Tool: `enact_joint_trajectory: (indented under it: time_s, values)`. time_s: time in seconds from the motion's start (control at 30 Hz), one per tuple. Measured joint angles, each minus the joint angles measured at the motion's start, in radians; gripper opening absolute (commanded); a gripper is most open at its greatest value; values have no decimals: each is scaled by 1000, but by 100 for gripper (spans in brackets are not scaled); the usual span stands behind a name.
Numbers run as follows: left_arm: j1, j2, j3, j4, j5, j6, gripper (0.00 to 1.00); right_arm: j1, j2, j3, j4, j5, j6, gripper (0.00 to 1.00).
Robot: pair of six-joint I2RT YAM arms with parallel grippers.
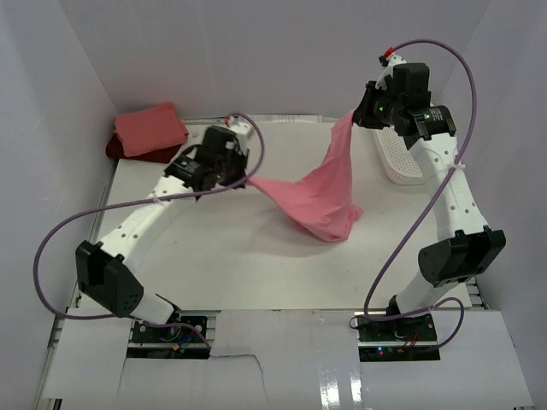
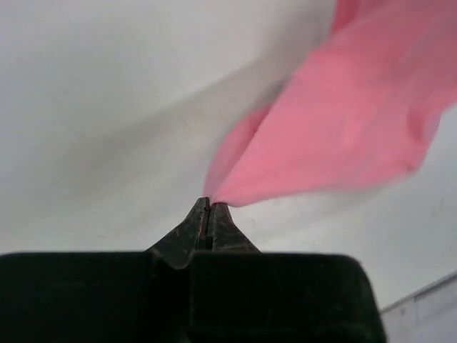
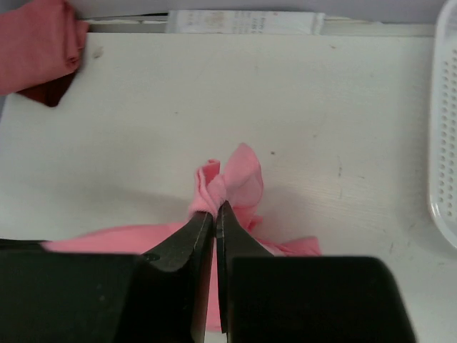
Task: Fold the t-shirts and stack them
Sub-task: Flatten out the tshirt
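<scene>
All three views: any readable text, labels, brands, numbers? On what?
No text can be read in any view.
rose pink t-shirt: plain, no print.
salmon pink t-shirt, folded, and dark red t-shirt under it: no print visible.
white basket: no label visible.
pale strip at the table's far edge: faint marks, too blurred to read.

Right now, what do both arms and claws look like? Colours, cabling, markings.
Left arm and right arm: white links with rows of small dark dots, black joint housings, black wrist units. A purple cable loops along each. Left claw and right claw: black, tapered fingers. No lettering readable.
</scene>
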Motion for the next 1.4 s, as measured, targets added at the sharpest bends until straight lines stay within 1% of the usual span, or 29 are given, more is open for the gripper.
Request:
enact_joint_trajectory:
  time_s: [0.07, 0.13, 0.23, 0.3, 0.4, 0.47, 0.53, 0.57, 0.63, 0.7, 0.77, 0.9, 0.97, 1.03, 1.13, 1.23, 1.3, 1.4]
  values:
    - [133, -45, 119, -29, -15, -19, 0, -11, 47, 2, -6, 73, 18, 8]
    - [212, -69, 217, -74, -40, -39, 0, -18, 93, 24, -28, 121, 27, 8]
    - [290, -62, 330, -132, -45, -58, 0, -23, 149, 80, -47, 174, 31, 8]
    - [336, -24, 411, -174, -42, -69, 0, -24, 166, 129, -55, 189, 28, 8]
    - [386, 44, 513, -201, -42, -81, 0, -29, 157, 202, -45, 164, 14, 8]
    - [398, 63, 544, -201, -42, -89, 0, -30, 116, 199, -12, 127, -1, 8]
    - [396, 51, 535, -193, -42, -95, 0, -31, 39, 145, 22, 88, -15, 8]
    - [394, 29, 507, -165, -42, -96, 0, -31, -15, 106, 34, 69, -23, 8]
    - [393, -60, 403, -116, -46, -98, 0, -30, -130, 26, 54, 32, -39, 8]
    - [391, -174, 313, -89, -51, -99, 0, -30, -247, -31, 64, -12, -54, 8]
    - [391, -303, 254, -54, -57, -103, 0, -30, -368, -92, 86, -52, -69, 8]
    - [391, -587, 153, 78, -66, -103, 0, -29, -647, -251, 165, -121, -107, 8]
    - [391, -711, 118, 130, -70, -103, 0, -29, -747, -260, 176, -138, -124, 8]
    - [391, -825, 109, 171, -76, -103, 0, -30, -832, -233, 197, -145, -141, 8]
    - [390, -938, 108, 233, -92, -103, 0, -53, -906, -151, 212, -161, -149, 8]
    - [390, -997, 116, 267, -103, -106, 0, -152, -892, 3, 203, -228, -138, 8]
    - [390, -984, 140, 266, -104, -110, 0, -203, -881, 33, 239, -272, -124, 8]
    - [390, -912, 153, 267, -103, -120, 0, -215, -838, 10, 243, -305, -91, 8]
